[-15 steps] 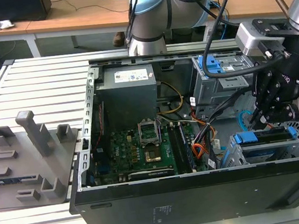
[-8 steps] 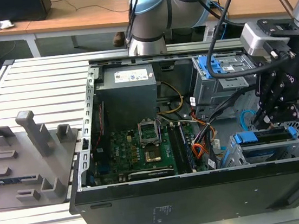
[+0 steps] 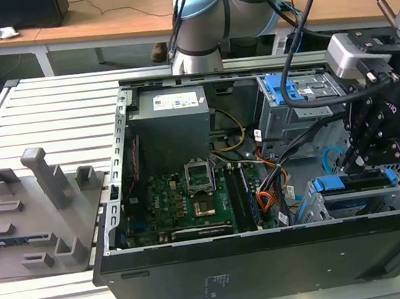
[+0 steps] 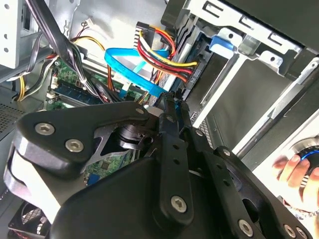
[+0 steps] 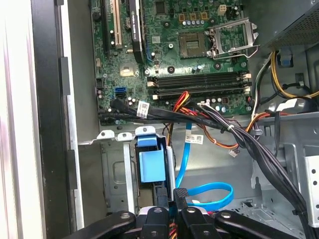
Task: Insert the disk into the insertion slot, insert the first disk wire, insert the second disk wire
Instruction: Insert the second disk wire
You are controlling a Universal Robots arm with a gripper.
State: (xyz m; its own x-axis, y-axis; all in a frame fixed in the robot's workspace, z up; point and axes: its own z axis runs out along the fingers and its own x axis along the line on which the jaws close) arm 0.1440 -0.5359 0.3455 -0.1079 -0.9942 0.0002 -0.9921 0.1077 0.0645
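The disk's bright blue carrier [image 5: 149, 167] sits pushed into the insertion slot of the light-grey drive cage [image 5: 115, 174], at the case's front in the exterior view's right [image 3: 328, 183]. My gripper [image 5: 175, 213] hangs right behind it and is shut on the small dark plug [image 5: 180, 193] of the second disk wire, the light-blue cable [image 5: 212, 191] that loops away beside it. In the second wrist view the black fingertips [image 4: 168, 102] meet where the blue cable [image 4: 127, 62] ends. A red, yellow and black wire bundle with a dark plug [image 4: 149, 40] lies close to the disk's back.
The open case holds the motherboard [image 3: 184, 195], a thick black cable bundle [image 5: 234, 132] and a taller cage with a blue latch [image 3: 284, 88]. A grey fixture block [image 3: 40, 213] stands on the slatted table at the exterior view's left. A person's hand [image 4: 291, 172] is outside the case.
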